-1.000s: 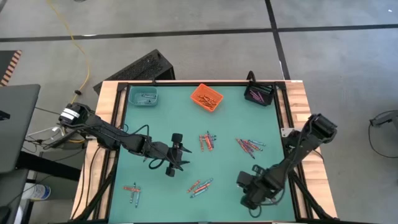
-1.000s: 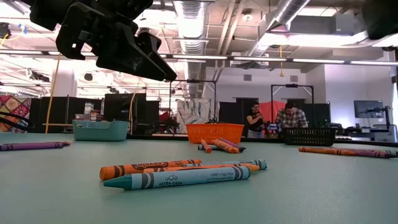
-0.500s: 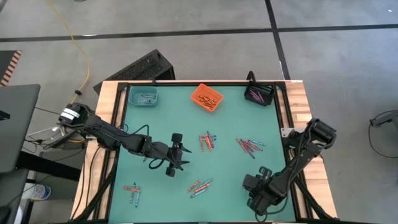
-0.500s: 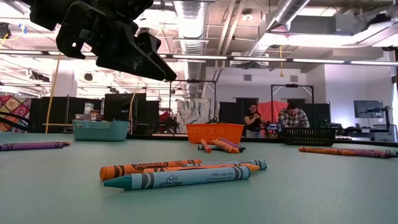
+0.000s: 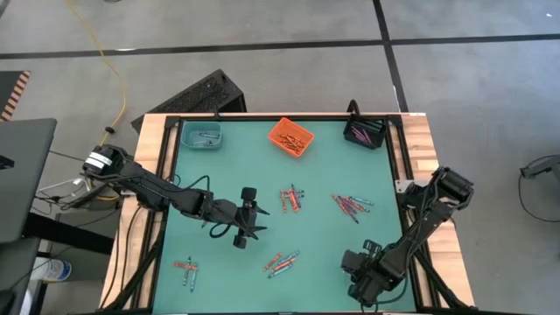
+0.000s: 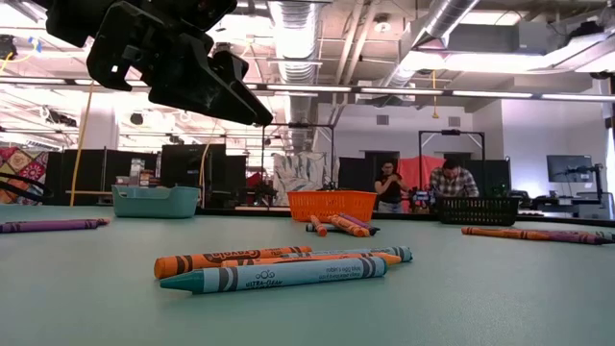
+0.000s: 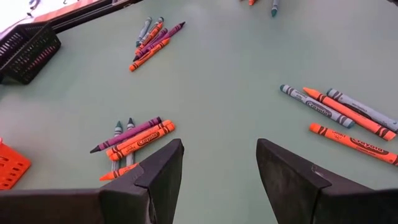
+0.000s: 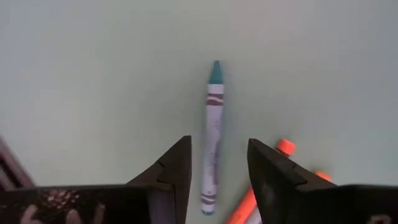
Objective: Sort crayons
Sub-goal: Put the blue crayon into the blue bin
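Crayons lie in loose groups on the green table: one at mid-table [image 5: 291,199], one to its right [image 5: 352,206], one nearer the front [image 5: 282,261], one at the front left [image 5: 185,269]. My right gripper [image 5: 360,278] points down at the front right, open. In its wrist view the gripper [image 8: 219,142] has a finger on either side of a teal crayon [image 8: 213,137] lying flat, without touching it. My left gripper [image 5: 256,219] hovers open above mid-table, and its wrist view [image 7: 219,144] shows nothing between its fingers.
A teal bin [image 5: 202,135], an orange bin [image 5: 290,136] and a black bin [image 5: 365,133] stand along the far edge, each with crayons inside. Orange crayons [image 8: 283,149] lie right beside the teal one. Two people are in the room beyond the table [image 6: 423,183].
My right gripper has moved a little toward the table's near edge and slightly down. My left arm has kept still.
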Controlling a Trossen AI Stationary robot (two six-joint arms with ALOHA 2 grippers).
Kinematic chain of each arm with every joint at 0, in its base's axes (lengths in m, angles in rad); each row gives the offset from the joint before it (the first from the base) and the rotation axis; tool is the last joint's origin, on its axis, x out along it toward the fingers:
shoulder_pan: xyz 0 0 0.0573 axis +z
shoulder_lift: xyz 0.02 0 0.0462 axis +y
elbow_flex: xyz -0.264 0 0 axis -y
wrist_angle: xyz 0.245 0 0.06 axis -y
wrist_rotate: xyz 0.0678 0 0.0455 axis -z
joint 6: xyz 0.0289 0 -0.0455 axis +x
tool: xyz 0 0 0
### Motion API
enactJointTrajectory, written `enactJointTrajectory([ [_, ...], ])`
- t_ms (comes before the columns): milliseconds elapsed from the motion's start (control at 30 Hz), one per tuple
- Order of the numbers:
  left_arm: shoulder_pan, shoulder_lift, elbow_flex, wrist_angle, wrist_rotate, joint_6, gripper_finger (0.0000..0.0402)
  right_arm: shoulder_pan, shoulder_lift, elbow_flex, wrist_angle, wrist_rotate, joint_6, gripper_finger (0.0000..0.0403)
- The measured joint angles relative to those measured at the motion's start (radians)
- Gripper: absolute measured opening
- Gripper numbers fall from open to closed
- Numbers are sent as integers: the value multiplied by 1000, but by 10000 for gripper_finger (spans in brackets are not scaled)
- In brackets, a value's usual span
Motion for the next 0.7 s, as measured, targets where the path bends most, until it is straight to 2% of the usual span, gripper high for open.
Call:
enactJointTrajectory([
  [467,0,0,0,-3,0,0,194,5,63,6,24,-33,-1,149],
  [700,0,0,0,-3,0,3,194,4,85,33,7,-32,-18,116],
])
